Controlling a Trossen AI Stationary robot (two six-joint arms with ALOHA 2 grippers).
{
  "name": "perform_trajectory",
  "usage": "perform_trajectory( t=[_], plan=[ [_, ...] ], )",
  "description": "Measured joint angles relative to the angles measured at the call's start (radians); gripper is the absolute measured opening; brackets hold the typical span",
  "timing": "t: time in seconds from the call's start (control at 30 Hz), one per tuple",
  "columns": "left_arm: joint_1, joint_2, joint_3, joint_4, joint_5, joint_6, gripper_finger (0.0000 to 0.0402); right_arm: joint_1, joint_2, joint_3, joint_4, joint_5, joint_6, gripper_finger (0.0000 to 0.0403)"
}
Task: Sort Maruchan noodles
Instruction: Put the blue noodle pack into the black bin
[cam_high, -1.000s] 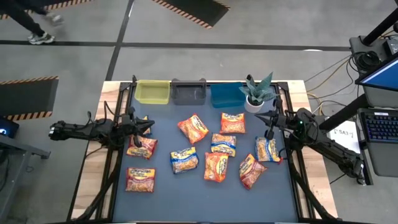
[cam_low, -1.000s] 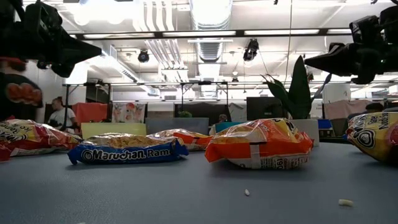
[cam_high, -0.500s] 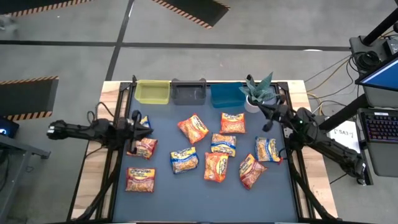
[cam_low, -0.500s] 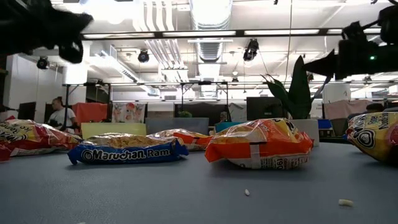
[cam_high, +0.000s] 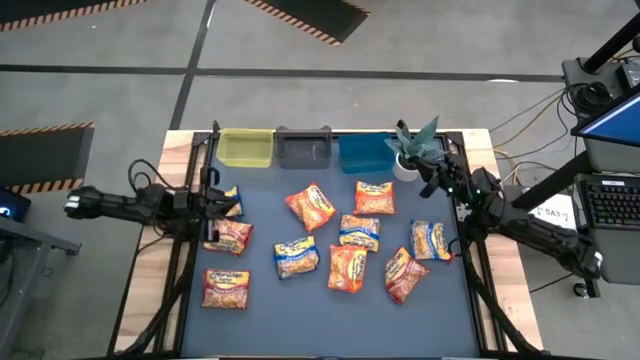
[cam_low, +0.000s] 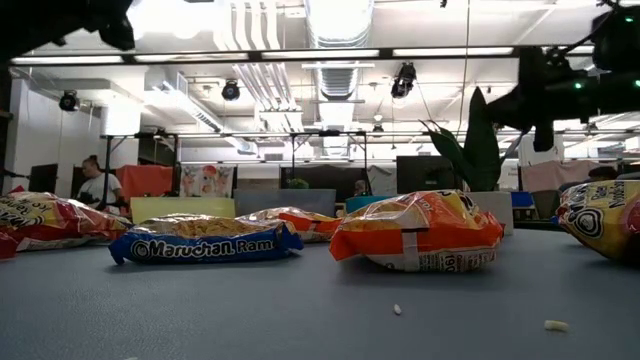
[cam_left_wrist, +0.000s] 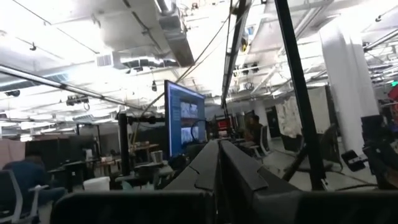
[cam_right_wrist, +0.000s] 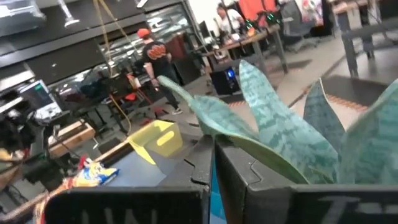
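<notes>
Several Maruchan noodle packets lie flat on the blue-grey mat: orange ones (cam_high: 311, 207) (cam_high: 374, 197) (cam_high: 347, 268), yellow-and-blue ones (cam_high: 359, 232) (cam_high: 297, 257) (cam_high: 431, 241), and red ones (cam_high: 230, 237) (cam_high: 226, 288). My left gripper (cam_high: 236, 207) is shut and empty. It hovers over the mat's left side, above a half-hidden packet (cam_high: 230, 196), tipped upward (cam_left_wrist: 217, 168). My right gripper (cam_high: 429, 174) is shut and empty. It hangs above the far right of the mat, close to the potted plant (cam_right_wrist: 280, 124).
Three bins stand along the far edge: yellow-green (cam_high: 245, 148), grey (cam_high: 303, 148) and blue (cam_high: 365, 152). A potted plant (cam_high: 415, 150) stands at the far right beside the blue bin. A few crumbs (cam_low: 397, 309) lie on the near mat.
My left gripper has risen and tipped its fingers upward, leaving the top of the low view. My right gripper has rolled about its own line and shifted toward the far edge, nearer the plant. Both have stayed shut. No packet has moved.
</notes>
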Motion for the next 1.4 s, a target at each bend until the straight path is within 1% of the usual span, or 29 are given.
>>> perform_trajectory(
  t=[0.1,0.17,0.33,0.43,0.5,0.6,0.67,0.73,0.87,1.03,1.2,1.4],
  plan=[
    [0.000,0.051,0.055,-0.002,0.000,-0.001,0.0000,0.000,0.084,0.082,-0.016,-0.001,0.011,0.0009],
    [0.000,0.085,0.094,-0.002,0.000,-0.001,0.0000,0.000,0.145,0.159,-0.068,-0.002,0.010,0.0009],
    [0.000,0.160,0.173,-0.020,-0.001,-0.048,0.0000,-0.007,0.301,0.372,-0.304,0.024,-0.016,0.0009],
    [0.000,0.192,0.222,-0.071,-0.002,-0.046,0.0000,-0.006,0.381,0.479,-0.433,0.024,-0.021,0.0009],
    [0.000,0.213,0.260,-0.122,-0.002,-0.017,0.0000,-0.001,0.427,0.529,-0.505,0.018,-0.022,0.0009],
    [0.000,0.245,0.326,-0.199,-0.002,0.032,0.0000,0.016,0.471,0.594,-0.578,-0.037,-0.015,0.0009],
    [0.000,0.271,0.376,-0.242,-0.002,0.040,0.0000,0.037,0.482,0.628,-0.637,-0.063,0.001,0.0009],
    [0.000,0.294,0.431,-0.294,-0.002,0.024,0.0000,0.065,0.481,0.655,-0.680,-0.060,0.028,0.0009],
    [0.000,0.346,0.539,-0.451,-0.002,-0.014,0.0000,0.134,0.454,0.678,-0.688,-0.057,0.089,0.0009],
    [0.000,0.427,0.646,-0.650,0.000,-0.021,0.0000,0.257,0.424,0.681,-0.675,-0.058,0.166,0.0009],
    [0.000,0.521,0.699,-0.750,0.000,-0.022,0.0000,0.342,0.416,0.714,-0.679,-0.035,0.239,0.0009],
    [0.000,0.631,0.699,-0.760,0.000,-0.021,0.0000,0.439,0.429,0.795,-0.677,-0.031,0.317,0.0009]
  ],
)
